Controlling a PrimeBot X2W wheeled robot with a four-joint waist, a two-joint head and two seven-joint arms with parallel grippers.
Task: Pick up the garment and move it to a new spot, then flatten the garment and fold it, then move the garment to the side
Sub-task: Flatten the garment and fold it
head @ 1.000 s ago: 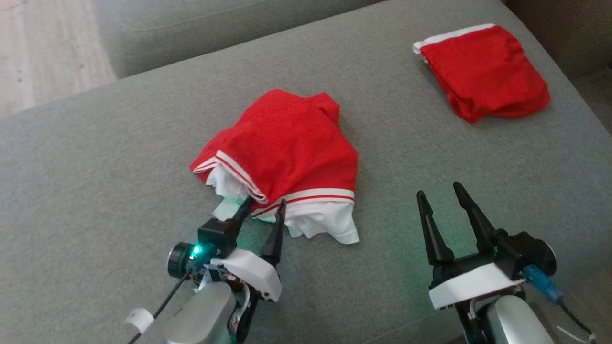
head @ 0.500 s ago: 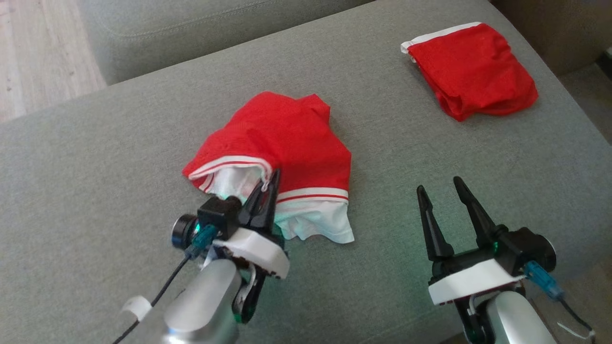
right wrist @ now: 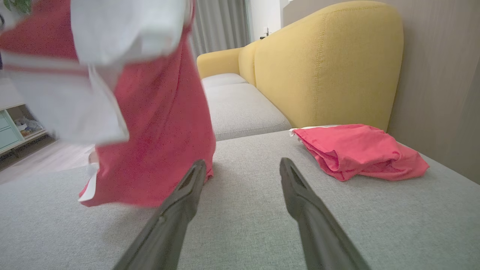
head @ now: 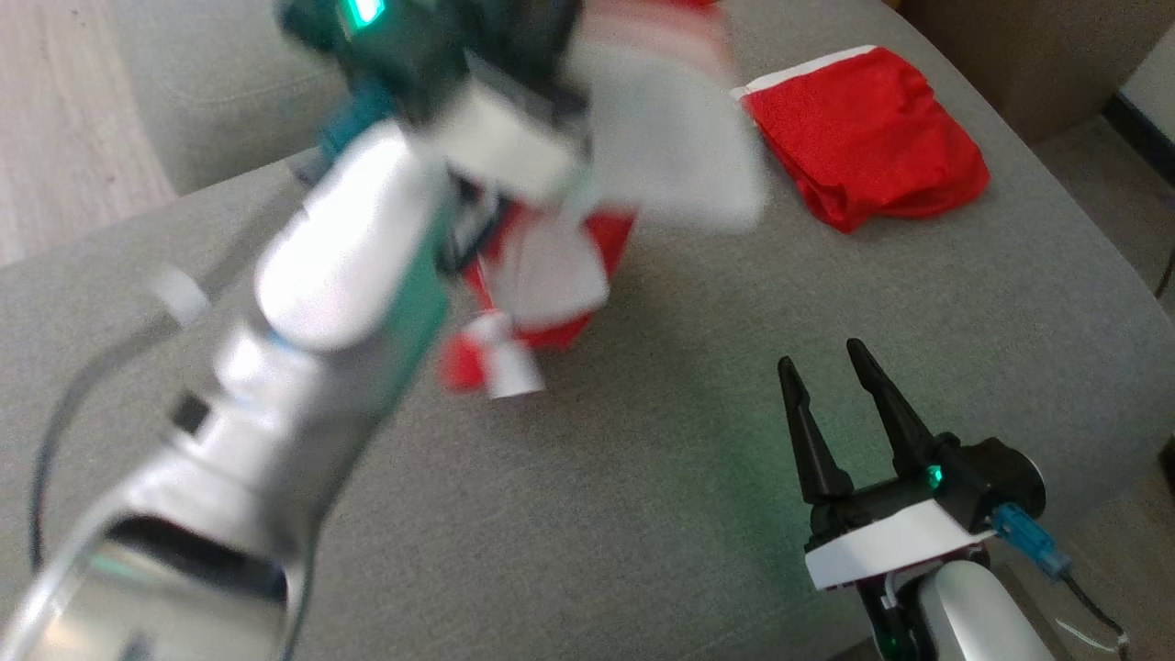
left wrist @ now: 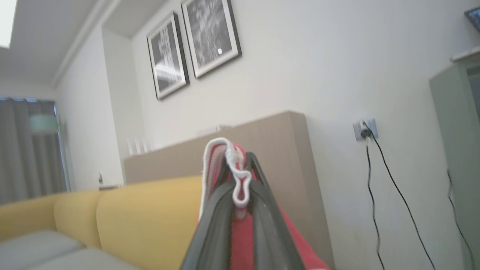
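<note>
The left gripper [left wrist: 240,165], pinched shut on the red garment [right wrist: 161,123], holds it hanging lengthwise down over the grey cushion [head: 643,514], ahead and left of the right gripper [head: 820,353], which stands wide open and empty.

The garment [right wrist: 161,123] is showing red, with a white lining and a band of red and white stripes. The second garment [head: 863,138] is showing red too, with a white strip along one edge. The cushion [head: 643,477] is looking plain grey, and the sofa back [right wrist: 326,63] is showing mustard yellow. The right gripper [head: 820,356] is showing black above a white base, its light [head: 934,476] glowing green, its plug [head: 1019,532] showing teal. The left gripper [left wrist: 240,159] is looking dark grey. The floor [head: 55,110] is showing pale wood grain. The wall [left wrist: 318,56] is looking white, the pictures [left wrist: 212,33] are showing grey speckle in black frames, the curtain [left wrist: 26,150] is looking grey, and the cable [left wrist: 393,187] is showing black.
</note>
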